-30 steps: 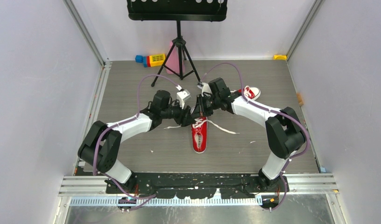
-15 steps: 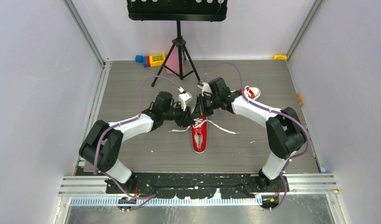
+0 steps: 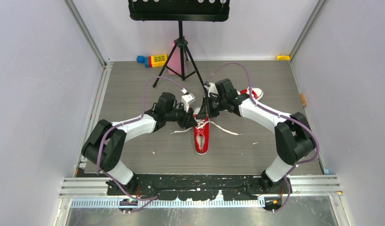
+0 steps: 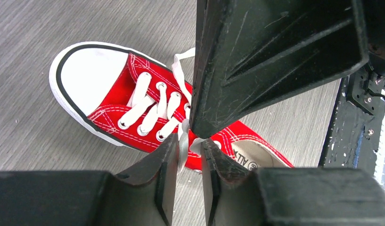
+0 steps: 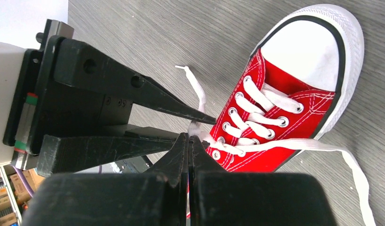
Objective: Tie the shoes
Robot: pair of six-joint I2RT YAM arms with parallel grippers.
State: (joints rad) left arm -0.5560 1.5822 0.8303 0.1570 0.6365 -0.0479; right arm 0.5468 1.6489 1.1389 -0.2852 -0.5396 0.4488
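The near shoe (image 3: 201, 139) is red with a white toe cap, white laces (image 4: 148, 106), white stitching and a thin black line round the toe. The far shoe (image 3: 254, 93) is red and white too. The table (image 3: 129, 84) is grey with fine stripes. The left arm (image 3: 136, 126) and right arm (image 3: 256, 112) are white and black. The blocks (image 3: 153, 60) are blue, red and yellow.

The small red canvas low-top sneaker (image 4: 152, 110) looked like matt woven cloth with white stitching, and its white toe cap (image 4: 89, 70) was smooth rubber. Its flat white laces (image 4: 139, 84) were woven fabric and the eyelets (image 4: 161, 86) shiny metal. The grey table top (image 4: 30, 132) had a matt wood-grain finish. On the left gripper (image 4: 189, 141), the black fingers (image 4: 157, 188) were matt plastic, pretty scuffed.
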